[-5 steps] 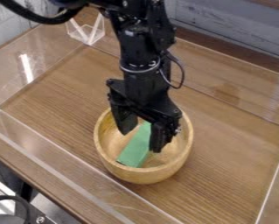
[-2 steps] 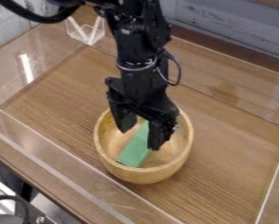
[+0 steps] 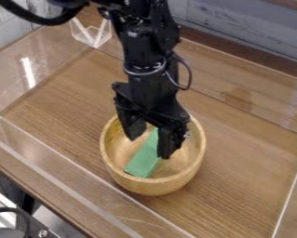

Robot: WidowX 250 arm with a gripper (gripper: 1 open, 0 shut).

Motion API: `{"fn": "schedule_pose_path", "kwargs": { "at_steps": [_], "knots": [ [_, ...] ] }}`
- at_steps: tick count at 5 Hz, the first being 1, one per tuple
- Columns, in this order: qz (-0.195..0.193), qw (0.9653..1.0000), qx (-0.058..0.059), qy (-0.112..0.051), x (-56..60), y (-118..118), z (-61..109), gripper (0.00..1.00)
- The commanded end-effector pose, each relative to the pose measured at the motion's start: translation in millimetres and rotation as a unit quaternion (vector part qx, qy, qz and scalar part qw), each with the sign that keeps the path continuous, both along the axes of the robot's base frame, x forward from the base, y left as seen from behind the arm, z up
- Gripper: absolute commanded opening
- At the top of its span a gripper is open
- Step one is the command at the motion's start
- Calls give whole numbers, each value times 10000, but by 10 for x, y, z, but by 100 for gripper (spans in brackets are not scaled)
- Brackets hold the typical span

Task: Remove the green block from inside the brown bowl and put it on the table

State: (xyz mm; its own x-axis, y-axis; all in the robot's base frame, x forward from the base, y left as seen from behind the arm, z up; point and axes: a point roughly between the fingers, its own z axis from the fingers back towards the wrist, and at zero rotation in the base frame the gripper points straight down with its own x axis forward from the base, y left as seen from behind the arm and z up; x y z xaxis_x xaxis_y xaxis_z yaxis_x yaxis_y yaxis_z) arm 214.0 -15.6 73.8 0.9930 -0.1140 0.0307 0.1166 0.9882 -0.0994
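My pincer [image 3: 155, 128] stands spread over the far part of the brown bowl [image 3: 118, 160], centre of the frame. The green block [image 3: 144, 156] lies inside, below my tips in view, its long axis running lower left to upper right, lower end nearest me.

From my one camera, I look down at a slant onto the counter [image 3: 63, 98] from above, with the robot arm [image 3: 144, 42] reaching into the top of my view. The lens sits fairly near, so the brown bowl [image 3: 182, 177] shows whole, low and just right of centre. I face toward the pale wall [image 3: 256, 33] along the top edge. With this single view, I have no shared area to match.
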Motion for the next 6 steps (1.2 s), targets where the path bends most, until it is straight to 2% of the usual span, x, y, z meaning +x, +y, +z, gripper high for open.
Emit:
{"fn": "schedule_pose_path", "kwargs": {
  "at_steps": [1, 5, 6],
  "knots": [
    [31, 9999, -12, -147, 47, 28, -14, 100],
    [-41, 9998, -43, -208, 49, 41, -374, 100],
    [-24, 9997, -56, -227, 46, 32, -437, 0]
  ]
}}
